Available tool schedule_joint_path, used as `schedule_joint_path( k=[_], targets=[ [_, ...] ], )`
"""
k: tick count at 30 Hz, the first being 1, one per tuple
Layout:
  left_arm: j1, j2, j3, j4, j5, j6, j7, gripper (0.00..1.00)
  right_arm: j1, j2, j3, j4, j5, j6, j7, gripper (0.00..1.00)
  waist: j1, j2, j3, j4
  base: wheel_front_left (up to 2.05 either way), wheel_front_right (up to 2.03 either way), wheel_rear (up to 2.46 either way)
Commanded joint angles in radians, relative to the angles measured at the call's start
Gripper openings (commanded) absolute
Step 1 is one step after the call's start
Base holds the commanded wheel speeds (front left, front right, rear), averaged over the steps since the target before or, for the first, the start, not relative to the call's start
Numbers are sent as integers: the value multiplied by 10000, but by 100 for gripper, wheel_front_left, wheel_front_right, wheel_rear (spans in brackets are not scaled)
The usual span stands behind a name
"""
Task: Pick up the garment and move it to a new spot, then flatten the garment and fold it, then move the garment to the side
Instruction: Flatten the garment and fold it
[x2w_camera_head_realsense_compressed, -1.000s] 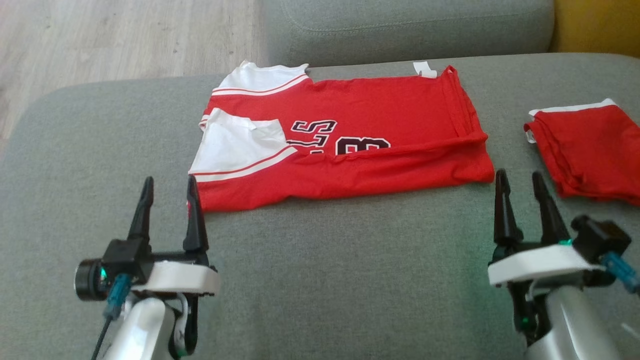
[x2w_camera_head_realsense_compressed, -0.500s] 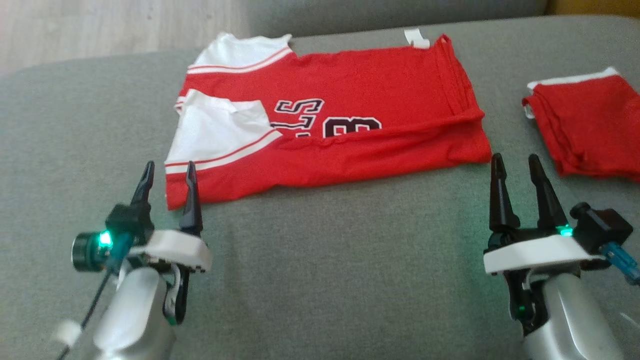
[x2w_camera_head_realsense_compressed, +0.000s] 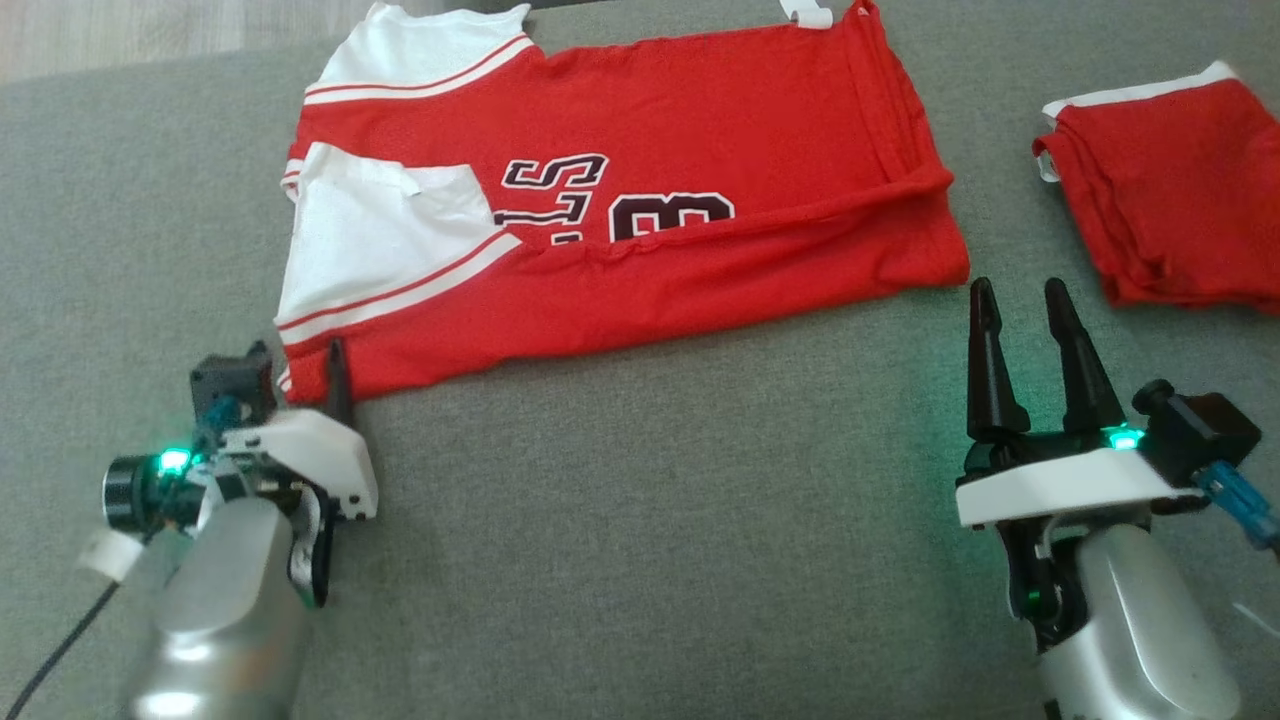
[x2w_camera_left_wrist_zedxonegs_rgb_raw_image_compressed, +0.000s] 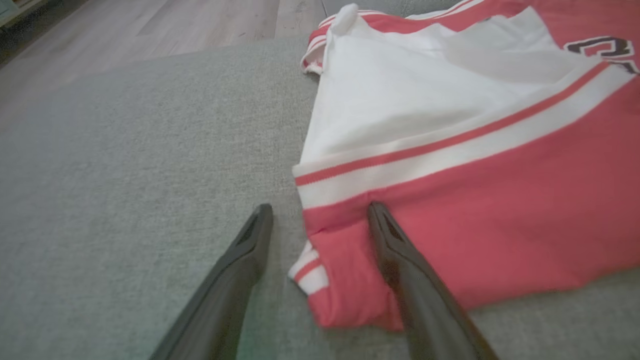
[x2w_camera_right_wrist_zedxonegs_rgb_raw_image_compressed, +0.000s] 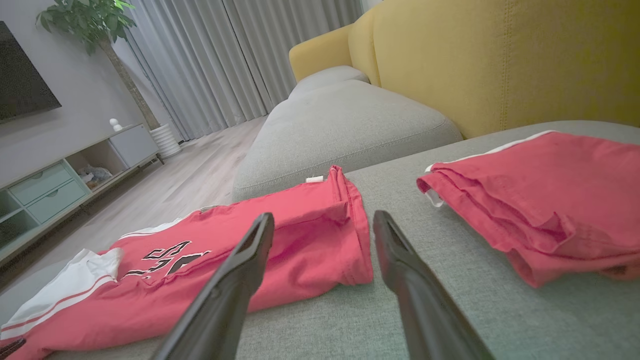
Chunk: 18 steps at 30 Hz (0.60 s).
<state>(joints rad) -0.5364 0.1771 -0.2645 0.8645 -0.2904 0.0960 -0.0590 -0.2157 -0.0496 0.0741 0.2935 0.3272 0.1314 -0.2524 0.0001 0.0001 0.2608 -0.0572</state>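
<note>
The garment (x2w_camera_head_realsense_compressed: 700, 130) is a red jersey with white sleeves and black lettering, lying flat on the grey sofa seat (x2w_camera_head_realsense_compressed: 650, 520) with its near long edge folded over. My left gripper (x2w_camera_head_realsense_compressed: 305, 375) is open and tipped down at the jersey's near-left corner. In the left wrist view the left gripper (x2w_camera_left_wrist_zedxonegs_rgb_raw_image_compressed: 317, 212) straddles that corner of the garment (x2w_camera_left_wrist_zedxonegs_rgb_raw_image_compressed: 500, 200), one finger over the red cloth and the other on the bare seat. My right gripper (x2w_camera_head_realsense_compressed: 1018, 290) stands open just right of the near-right corner, nothing between its fingers (x2w_camera_right_wrist_zedxonegs_rgb_raw_image_compressed: 245, 270). The garment (x2w_camera_right_wrist_zedxonegs_rgb_raw_image_compressed: 300, 210) lies ahead of the right gripper (x2w_camera_right_wrist_zedxonegs_rgb_raw_image_compressed: 322, 217).
A second red cloth (x2w_camera_head_realsense_compressed: 1170, 190), folded, lies on the seat at the right, close to my right gripper. Beyond are another grey cushion (x2w_camera_right_wrist_zedxonegs_rgb_raw_image_compressed: 345, 120), a yellow sofa back (x2w_camera_right_wrist_zedxonegs_rgb_raw_image_compressed: 500, 60), wood floor (x2w_camera_left_wrist_zedxonegs_rgb_raw_image_compressed: 150, 25) and a TV cabinet (x2w_camera_right_wrist_zedxonegs_rgb_raw_image_compressed: 60, 180).
The head camera has tilted down, so the whole picture has shifted. My left gripper has reached forward and pitched down onto the garment's near-left corner. The right gripper has kept its place by the near-right corner.
</note>
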Motion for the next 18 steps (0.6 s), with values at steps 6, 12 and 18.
schedule_joint_path(
  k=[6, 12, 18],
  targets=[
    [-301, 210, 91, 177, -172, -345, -50, 0, -480, -7, 319, 163, -82, -7, -93, 100, -1, -1, 0, 104, 0, 0, 0],
    [-730, 153, -120, -740, 55, -492, -1456, 0, -1407, -7, -191, 1537, -694, -7, 434, 100, -1, -1, -80, 404, 0, 0, 0],
    [-1030, 142, -455, -2095, 418, -724, -1952, 0, -2924, -7, -1113, 3686, -1235, -7, 1764, 100, -1, -1, 66, 737, 0, 0, 0]
  ],
)
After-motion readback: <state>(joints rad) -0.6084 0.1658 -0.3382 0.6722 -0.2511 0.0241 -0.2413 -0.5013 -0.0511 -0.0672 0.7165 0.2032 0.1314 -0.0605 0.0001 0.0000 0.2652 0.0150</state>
